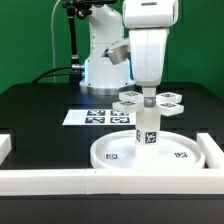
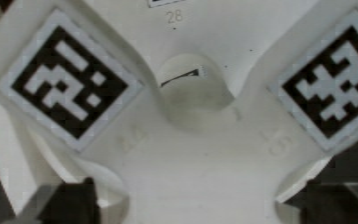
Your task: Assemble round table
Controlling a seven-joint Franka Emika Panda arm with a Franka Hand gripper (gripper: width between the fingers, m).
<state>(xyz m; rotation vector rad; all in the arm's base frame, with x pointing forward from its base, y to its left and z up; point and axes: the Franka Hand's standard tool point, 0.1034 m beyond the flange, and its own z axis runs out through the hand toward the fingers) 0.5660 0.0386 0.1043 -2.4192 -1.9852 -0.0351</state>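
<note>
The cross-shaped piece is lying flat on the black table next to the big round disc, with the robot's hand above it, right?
Not quite. The exterior view shows the cross-shaped piece sitting on top of the upright leg, which stands on the big round disc, not flat on the black table. The hand is indeed right above it.

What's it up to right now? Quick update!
Gripper over cross-shaped piece, grip unclear. Leg upright on disc. Nothing in the way.

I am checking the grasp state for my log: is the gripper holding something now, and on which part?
It cannot be told. The gripper stands right over the cross-shaped piece, which sits atop the cylinder leg. In the wrist view the fingertips flank it; contact is unclear.
</note>
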